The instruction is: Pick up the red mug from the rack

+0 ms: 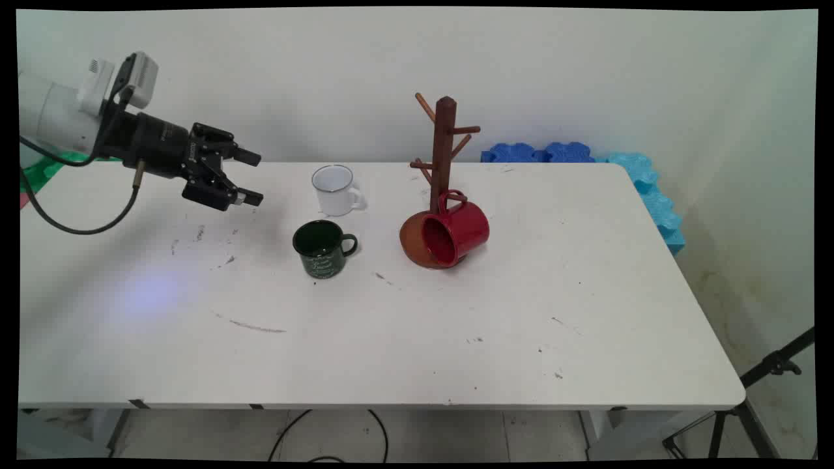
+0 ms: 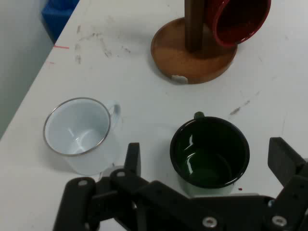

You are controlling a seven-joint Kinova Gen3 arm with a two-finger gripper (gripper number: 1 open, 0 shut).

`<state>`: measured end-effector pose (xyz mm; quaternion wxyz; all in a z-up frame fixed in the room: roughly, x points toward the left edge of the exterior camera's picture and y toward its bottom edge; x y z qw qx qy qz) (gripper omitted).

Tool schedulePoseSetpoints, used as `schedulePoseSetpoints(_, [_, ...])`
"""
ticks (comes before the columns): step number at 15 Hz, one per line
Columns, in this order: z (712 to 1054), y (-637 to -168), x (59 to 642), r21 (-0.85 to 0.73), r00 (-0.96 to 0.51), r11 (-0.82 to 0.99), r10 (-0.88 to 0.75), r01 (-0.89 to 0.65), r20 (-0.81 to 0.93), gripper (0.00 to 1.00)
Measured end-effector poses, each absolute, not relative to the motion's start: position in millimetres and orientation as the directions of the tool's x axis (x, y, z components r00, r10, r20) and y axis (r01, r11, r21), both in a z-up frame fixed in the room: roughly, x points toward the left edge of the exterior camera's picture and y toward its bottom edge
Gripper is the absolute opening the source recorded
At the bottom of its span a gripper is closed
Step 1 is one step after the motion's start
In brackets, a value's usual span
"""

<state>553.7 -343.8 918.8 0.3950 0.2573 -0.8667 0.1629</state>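
Green mug (image 1: 322, 248) upright on table (image 1: 391, 339), just ahead of gripper (image 1: 249, 177), framed between spread fingers (image 2: 133, 159) in hand view. Gripper wide open, holds nothing, hovers above table. White mug (image 1: 335, 189) beside green one, apart. Beyond both: mug tree (image 1: 442, 169); red mug (image 1: 456, 232) hanging by its handle from a low peg.

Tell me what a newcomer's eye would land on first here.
The red mug stands out, hanging by its handle from a low peg of the wooden mug tree near the table's middle. Left of it stand a green mug and, behind it, a white mug, both upright. The open gripper hovers at the left, above the table.
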Motion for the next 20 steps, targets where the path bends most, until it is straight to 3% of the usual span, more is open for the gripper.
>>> schedulePoseSetpoints(9, [924,-343,531,-0.029,-0.499,0.792,-0.355,-0.609,0.790,1.00])
schedulePoseSetpoints(20, [938,-349,448,0.108,-0.385,0.722,-0.483,-0.684,0.787,1.00])
